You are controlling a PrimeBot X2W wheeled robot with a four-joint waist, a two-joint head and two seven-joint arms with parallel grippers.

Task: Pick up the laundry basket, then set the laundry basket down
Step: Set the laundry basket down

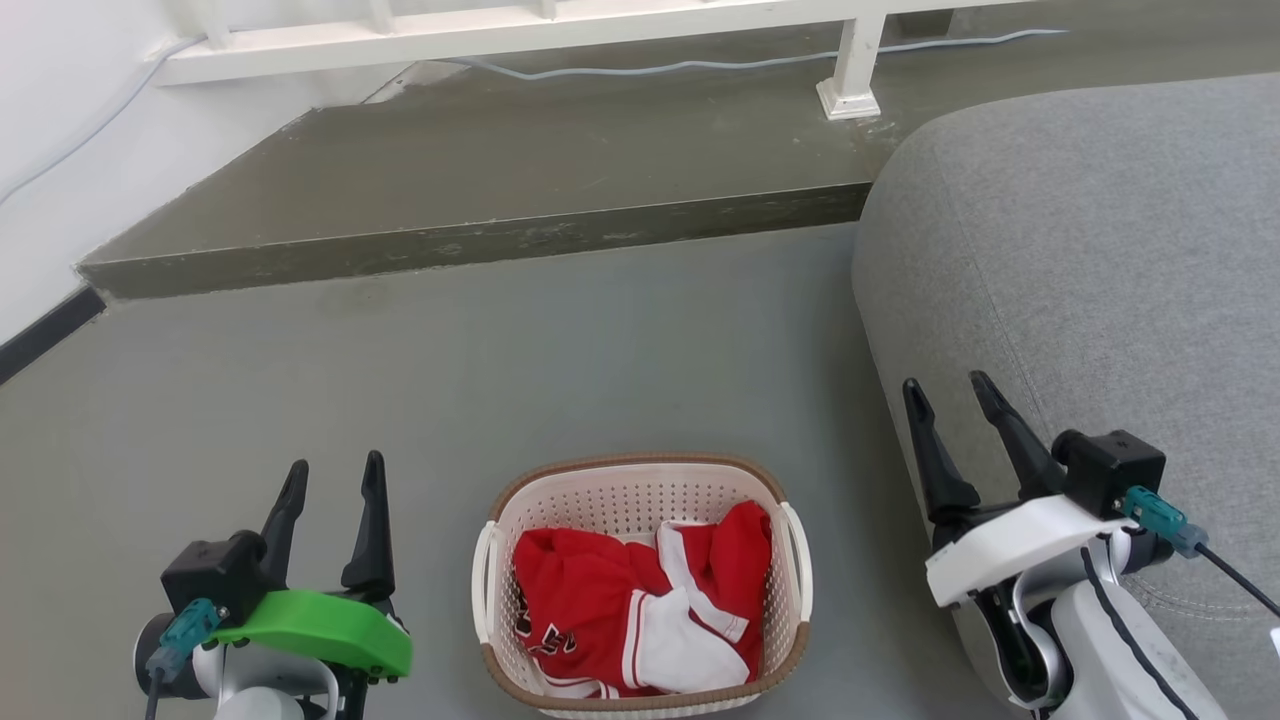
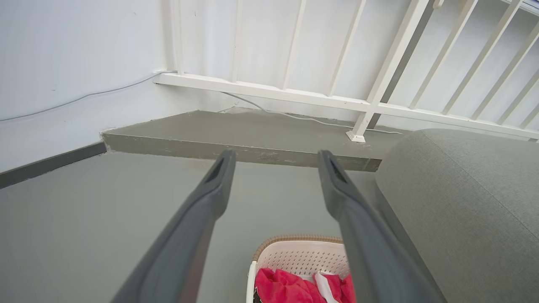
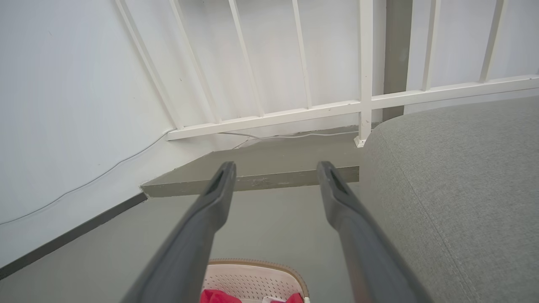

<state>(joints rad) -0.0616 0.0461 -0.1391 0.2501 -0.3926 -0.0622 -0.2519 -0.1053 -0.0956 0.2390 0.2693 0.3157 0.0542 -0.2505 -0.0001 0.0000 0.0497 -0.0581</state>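
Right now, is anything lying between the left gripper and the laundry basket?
Only bare grey floor. In the head view the open left gripper hangs left of the laundry basket, apart from its near handle.

The small cream-white perforated plastic laundry basket is set on the smooth grey floor between the two grippers. It is placed to the right of the left gripper and to the left of the right gripper, nearer the robot than both sets of fingertips. A crumpled red-and-white garment is held inside it. The rounded grey fabric sofa is found just beside the right gripper, on its right. Ahead of both grippers a raised grey concrete step is laid across, and the white slatted railing is stood on it, farther still. A thin pale cable is run along the step at the railing's foot. A plain white wall is met to the left of the left gripper.
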